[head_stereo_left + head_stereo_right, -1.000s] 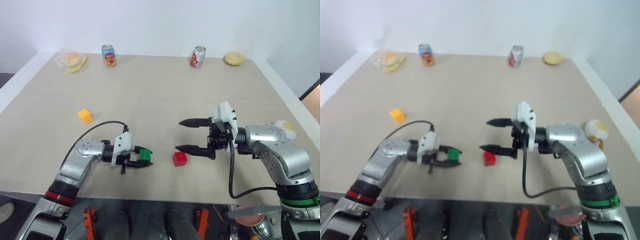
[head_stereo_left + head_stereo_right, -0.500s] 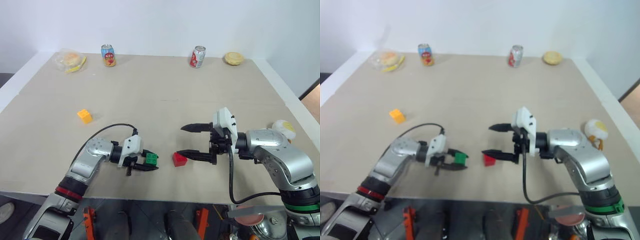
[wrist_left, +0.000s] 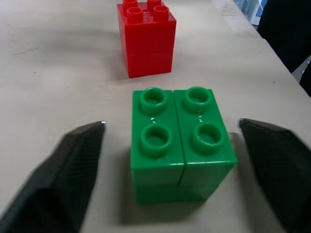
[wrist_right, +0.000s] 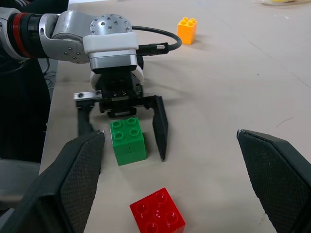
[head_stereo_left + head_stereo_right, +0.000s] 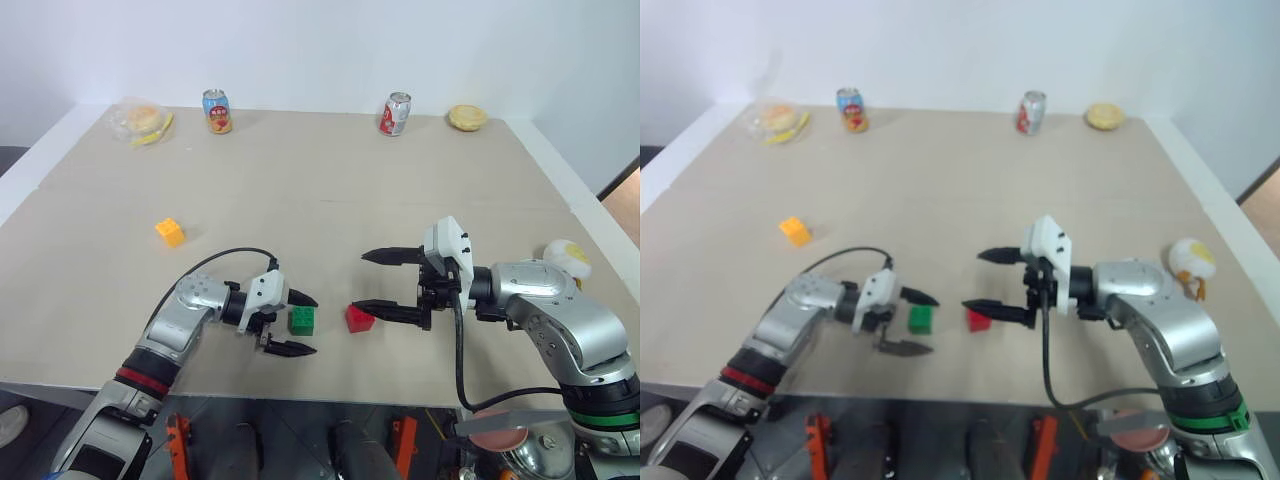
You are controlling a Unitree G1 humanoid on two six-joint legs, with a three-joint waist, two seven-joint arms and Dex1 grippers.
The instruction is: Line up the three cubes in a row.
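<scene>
The green cube (image 5: 301, 320) rests on the table near the front edge, between the spread fingers of my left gripper (image 5: 301, 323), which is open and clear of its sides. The red cube (image 5: 359, 318) sits just to its right, a small gap apart. My right gripper (image 5: 382, 281) hovers open above and just right of the red cube, one fingertip close over it. The orange-yellow cube (image 5: 169, 232) lies alone farther back on the left. In the left wrist view the green cube (image 3: 179, 143) stands upright, studs up, with the red cube (image 3: 146, 38) beyond it.
Two soda cans (image 5: 217, 111) (image 5: 395, 114) stand along the far edge, with a bagged burger toy (image 5: 143, 120) at the far left and a round yellow item (image 5: 467, 117) at the far right. A white-and-yellow egg-shaped toy (image 5: 567, 256) lies by the right edge.
My left gripper carried the green cube rightward toward the red cube, set it on the table and opened. The right gripper stayed open in place.
</scene>
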